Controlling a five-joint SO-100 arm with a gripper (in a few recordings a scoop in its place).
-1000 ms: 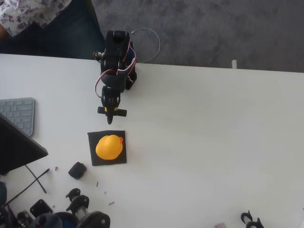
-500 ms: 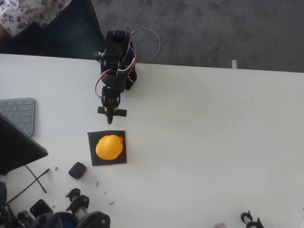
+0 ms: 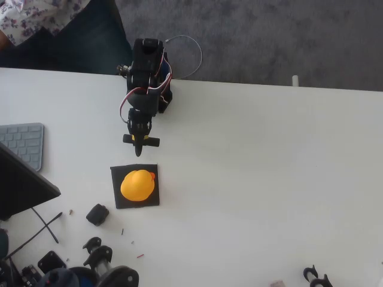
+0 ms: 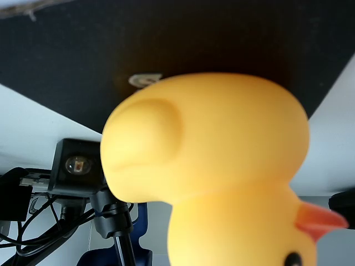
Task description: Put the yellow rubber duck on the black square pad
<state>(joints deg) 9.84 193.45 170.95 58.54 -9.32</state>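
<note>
Nothing is shifting between the earlier overhead frames and this one: arm, duck and pad are all sitting exactly where they were a second ago. Working from largest to smallest, I am looking at one white surface, one black arm reaching down from the far edge, one black square pad, and one yellow rubber duck. From above, the duck is resting squarely inside the pad's outline, its little red-orange beak pointing toward the pad's upper right corner, with black showing on all sides of it. The wrist camera is agreeing with that: the duck is filling the foreground with the pad spreading out behind it and no fingers closing around it. The hand is hovering just beyond the pad's far edge, apart from the duck and holding nothing; whether its fingers are spread or pressed together I cannot tell from this height, since they are reading as a single dark tip. I am judging the placement as done, with the duck released on target. What I am seeing as left is only pulling the arm back to rest, if anything.
</note>
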